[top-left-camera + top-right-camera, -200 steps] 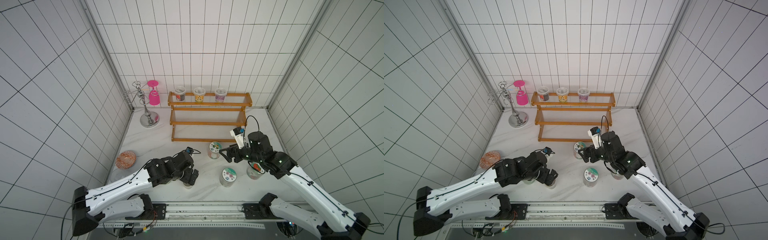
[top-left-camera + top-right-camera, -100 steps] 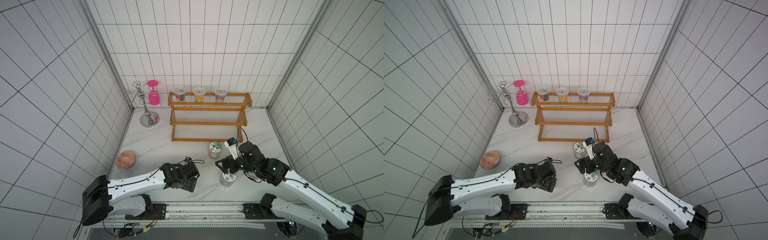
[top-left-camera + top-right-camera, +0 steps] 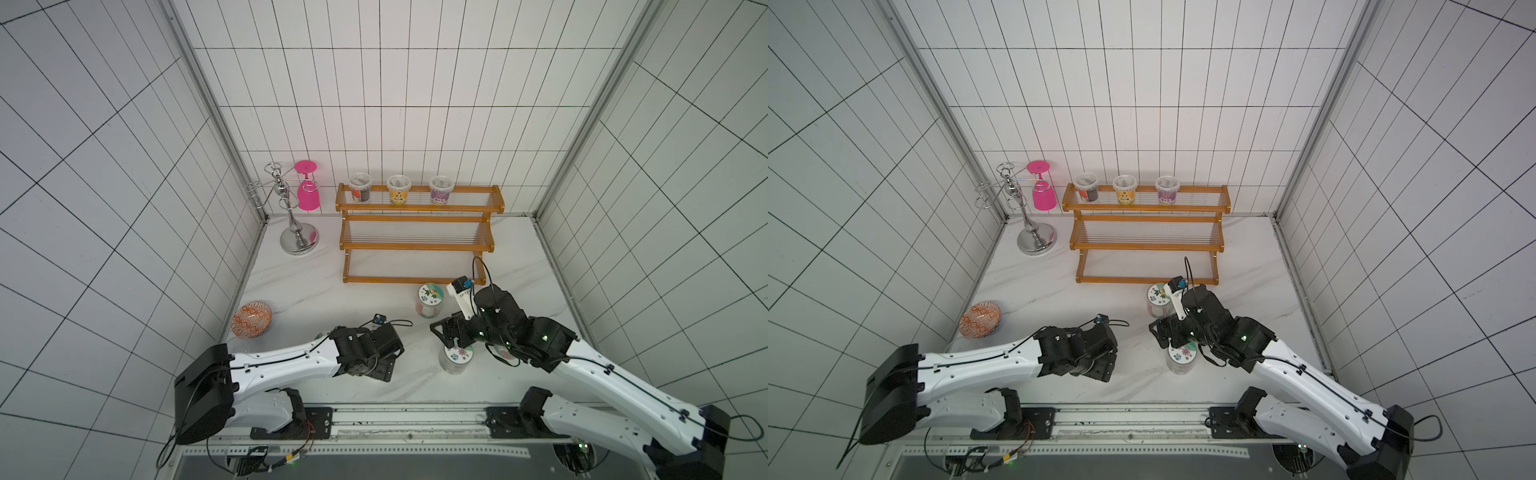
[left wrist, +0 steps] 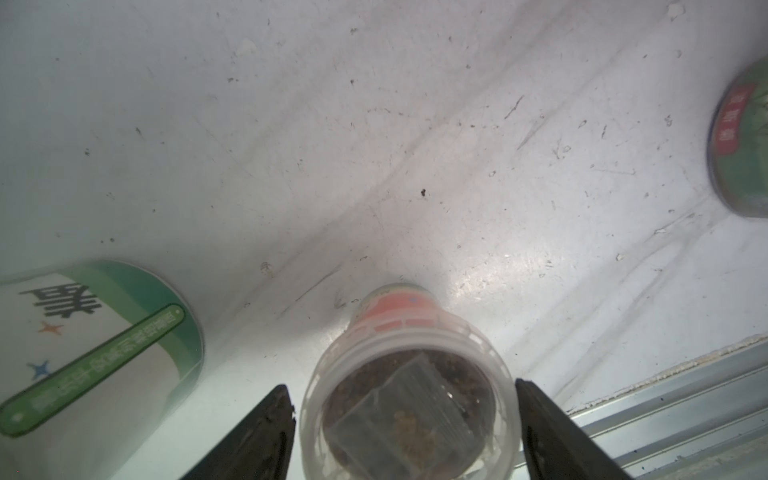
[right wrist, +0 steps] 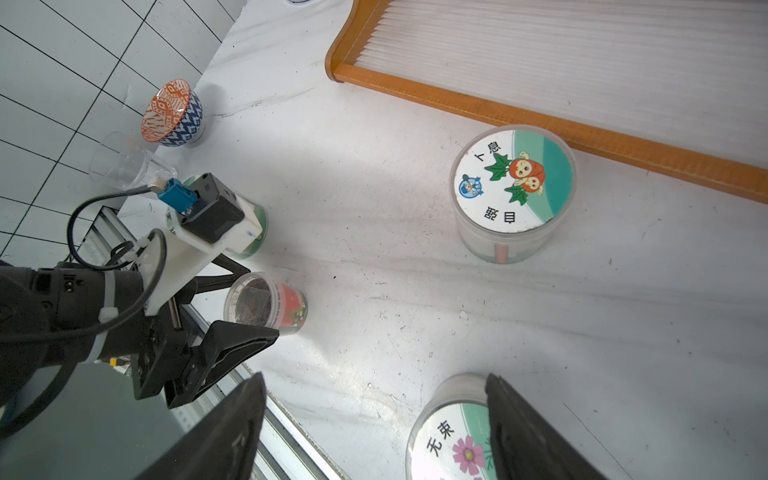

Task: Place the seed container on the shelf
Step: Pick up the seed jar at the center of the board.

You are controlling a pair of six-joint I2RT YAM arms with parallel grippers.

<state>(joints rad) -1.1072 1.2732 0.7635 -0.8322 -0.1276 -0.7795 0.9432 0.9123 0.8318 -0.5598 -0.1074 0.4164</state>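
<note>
The seed container is a small clear cup with a red label and dark seeds, standing upright near the table's front edge. My left gripper is open and straddles it, one finger close to each side of the rim. In both top views the left gripper hides the cup. The right gripper hangs open with nothing between its fingers, one finger over a flower-lidded jar. The shelf stands at the back, apart from both arms.
Three cups sit on the shelf's top tier. A carrot-lidded jar stands before the shelf. A green-lidded jar and a red-labelled jar flank the left gripper. A patterned bowl, a clear cup and a chrome stand line the left side.
The left jaws have narrowed around the seed container and the arm has dropped lower. The right gripper has moved from the carrot-lidded jar toward the front, over the flower-lidded jar.
</note>
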